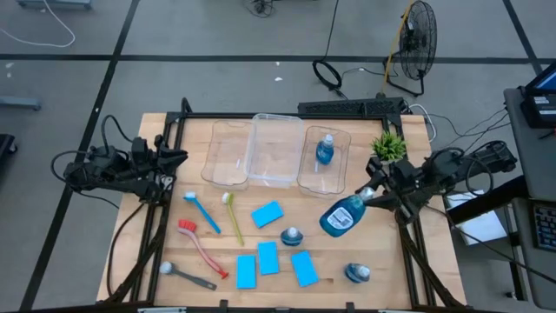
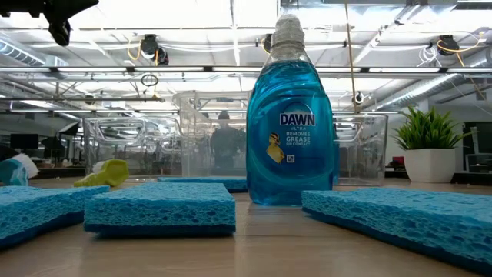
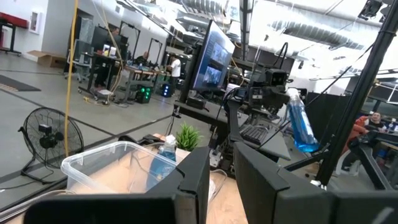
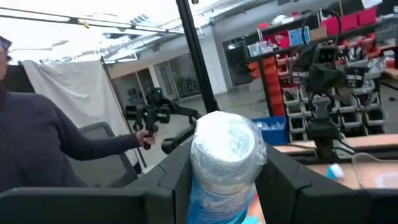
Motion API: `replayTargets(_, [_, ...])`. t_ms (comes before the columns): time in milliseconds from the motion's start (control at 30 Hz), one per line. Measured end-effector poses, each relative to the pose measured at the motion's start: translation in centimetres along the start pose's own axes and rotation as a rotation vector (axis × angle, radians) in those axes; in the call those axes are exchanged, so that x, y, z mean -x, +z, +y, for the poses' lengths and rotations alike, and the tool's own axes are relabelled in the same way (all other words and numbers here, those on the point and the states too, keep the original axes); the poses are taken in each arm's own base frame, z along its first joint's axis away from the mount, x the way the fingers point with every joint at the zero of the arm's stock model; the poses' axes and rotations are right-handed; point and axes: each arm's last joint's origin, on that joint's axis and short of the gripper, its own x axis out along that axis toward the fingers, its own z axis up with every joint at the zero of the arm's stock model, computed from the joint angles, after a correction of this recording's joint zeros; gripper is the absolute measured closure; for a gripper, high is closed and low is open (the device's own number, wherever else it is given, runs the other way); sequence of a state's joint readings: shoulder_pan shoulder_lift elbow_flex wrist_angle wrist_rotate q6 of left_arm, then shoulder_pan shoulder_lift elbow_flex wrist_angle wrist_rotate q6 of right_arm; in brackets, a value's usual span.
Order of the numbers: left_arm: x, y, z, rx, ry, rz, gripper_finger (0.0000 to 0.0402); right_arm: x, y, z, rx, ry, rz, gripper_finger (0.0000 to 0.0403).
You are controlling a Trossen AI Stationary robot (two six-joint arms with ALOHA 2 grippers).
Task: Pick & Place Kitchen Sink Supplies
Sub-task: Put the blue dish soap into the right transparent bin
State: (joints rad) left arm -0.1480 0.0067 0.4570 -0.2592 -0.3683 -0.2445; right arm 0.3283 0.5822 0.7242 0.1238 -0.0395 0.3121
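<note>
My right gripper [image 1: 372, 193] is shut on a blue-liquid bottle [image 1: 341, 215], held in the air over the table's right part, near the right-hand clear bin [image 1: 306, 178]. Another bottle [image 1: 325, 149] lies inside that bin. Two more bottles [image 1: 291, 236] [image 1: 357, 273] stand on the table among several blue sponges [image 1: 268, 213]. The blue brush [image 1: 201, 211], yellow-green brush [image 1: 234, 217], red brush [image 1: 201, 248] and grey brush [image 1: 187, 276] lie at the left. My left gripper [image 3: 222, 180] waits at the table's left edge, fingers a little apart, holding nothing. My right gripper pinches the bottle at its pale cap and neck [image 4: 227, 149] between its two fingers [image 4: 177, 177], one on each side. The bottle is lifted clear of the table. It hangs tilted from the fingers, its blue body [image 3: 303, 130] slanting down toward the table's middle.
Three clear bins [image 1: 230, 152] stand side by side at the far edge. A green potted plant [image 1: 388, 145] sits at the far right corner, close to my right arm. In the low view a bottle [image 2: 290, 115] stands behind sponges [image 2: 161, 206].
</note>
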Motion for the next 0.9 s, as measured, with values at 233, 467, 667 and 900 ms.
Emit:
replayTargets(233, [0.0, 0.0, 0.0, -0.015, 0.000, 0.001, 0.0325, -0.5, -0.6, -1.2, 0.043, -0.244, 0.010, 0.0276])
replayTargets(467, [0.0, 0.0, 0.0, -0.087, 0.000, 0.002, 0.0325, -0.8, -1.6, -3.5, 0.159, -0.517, 0.103, 0.0276])
replayTargets(667, [0.0, -0.5, 0.1, -0.105, 0.010, 0.050, 0.0325, -1.1, -1.8, -5.3, 0.212, -0.614, 0.149, 0.0276])
replayTargets(900, [0.1, -1.2, 0.3, -0.126, 0.025, 0.121, 0.0325, -1.6, -1.0, -7.0, 0.203, -0.623, 0.243, 0.0276])
